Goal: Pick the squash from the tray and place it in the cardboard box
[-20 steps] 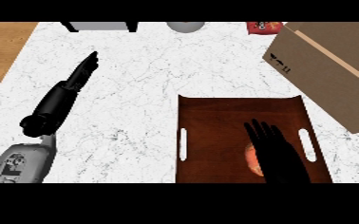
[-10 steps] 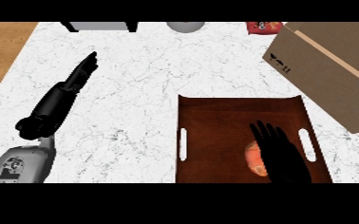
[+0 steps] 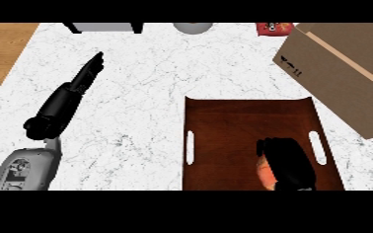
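Single head view, steeply down on counter (image 3: 146, 103); forearms enter from lower edge; far items perhaps cropped.

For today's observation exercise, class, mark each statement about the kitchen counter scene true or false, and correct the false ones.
1. The squash lies in the brown tray. True.
2. The right hand is curled over the squash. True.
3. The cardboard box stands at the counter's left edge. False: it stands at the right, beyond the tray.
4. The left hand holds the tray's handle. False: it rests open on the white counter, well left of the tray.
5. The squash is already in the box. False: it is on the tray.
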### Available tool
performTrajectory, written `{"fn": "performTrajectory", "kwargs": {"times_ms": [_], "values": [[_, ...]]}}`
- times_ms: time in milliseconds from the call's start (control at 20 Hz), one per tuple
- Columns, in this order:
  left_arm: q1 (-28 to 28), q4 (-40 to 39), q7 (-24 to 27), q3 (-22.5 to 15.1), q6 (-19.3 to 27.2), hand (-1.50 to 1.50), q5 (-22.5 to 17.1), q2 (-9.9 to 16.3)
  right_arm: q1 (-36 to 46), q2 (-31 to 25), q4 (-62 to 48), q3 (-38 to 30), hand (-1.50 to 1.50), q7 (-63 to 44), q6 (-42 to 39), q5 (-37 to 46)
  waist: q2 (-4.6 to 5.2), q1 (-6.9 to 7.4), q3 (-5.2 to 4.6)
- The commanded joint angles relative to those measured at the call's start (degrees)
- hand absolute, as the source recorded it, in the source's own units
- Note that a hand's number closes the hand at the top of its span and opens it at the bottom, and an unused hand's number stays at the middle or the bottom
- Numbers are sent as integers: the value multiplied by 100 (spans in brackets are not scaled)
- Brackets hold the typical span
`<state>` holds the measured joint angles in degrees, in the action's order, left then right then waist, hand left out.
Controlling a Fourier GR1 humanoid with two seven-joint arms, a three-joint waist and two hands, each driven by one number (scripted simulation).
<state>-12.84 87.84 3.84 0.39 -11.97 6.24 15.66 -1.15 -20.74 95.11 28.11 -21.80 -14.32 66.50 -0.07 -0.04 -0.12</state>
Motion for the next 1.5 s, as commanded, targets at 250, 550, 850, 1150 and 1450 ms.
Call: {"fn": "performTrajectory", "kwargs": {"times_ms": [250,550,850,1150,1450], "values": [[67,232,-69,-276,67,0,227,-299,1547,376,-1472,-677,150,1290,403,-489,39,151,21],[-399,-58,-95,-36,-65,0,67,-165,3459,919,-3231,-1402,150,2110,542,-1051,92,271,24],[-320,-131,-119,-241,188,0,393,-401,4282,833,-3556,-1547,150,2585,1357,-664,41,94,15],[-260,-81,-71,176,-220,0,-11,-60,4560,568,-2540,-2172,150,2023,913,-904,3,9,10],[-51,39,-149,279,-190,0,-2,17,4406,638,-2071,-3197,150,887,1421,-1183,-13,-18,14]]}}
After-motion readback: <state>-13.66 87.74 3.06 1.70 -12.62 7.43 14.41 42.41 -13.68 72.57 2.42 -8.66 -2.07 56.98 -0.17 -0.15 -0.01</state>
